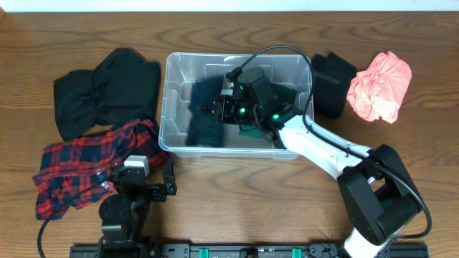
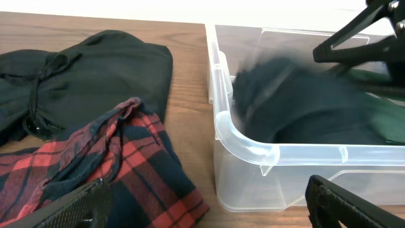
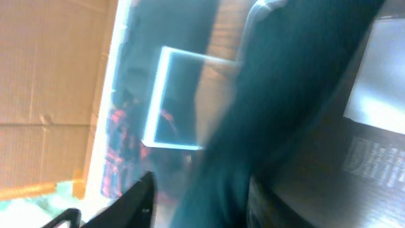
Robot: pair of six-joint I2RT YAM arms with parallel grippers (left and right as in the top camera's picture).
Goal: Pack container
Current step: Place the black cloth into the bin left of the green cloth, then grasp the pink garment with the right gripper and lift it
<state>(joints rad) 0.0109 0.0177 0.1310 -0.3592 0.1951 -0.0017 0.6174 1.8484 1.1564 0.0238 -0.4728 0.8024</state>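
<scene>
Right arm reaches from the near-right edge of the table into the container (image 1: 176, 64), which sits mid-table. The right gripper (image 1: 219, 109) is over the dark cloth (image 1: 204, 125) inside. Right wrist view is blurred: cloth runs along the fingers (image 3: 140, 196), and I can't tell if it's clamped. The white label (image 3: 174, 98) shows only there. Left gripper (image 1: 143, 183) is low beside the plaid shirt (image 1: 86, 161); left wrist view shows its jaws spread wide and holding nothing.

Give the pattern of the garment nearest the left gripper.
Red-and-black plaid shirt; shows best in the left wrist view.
</scene>
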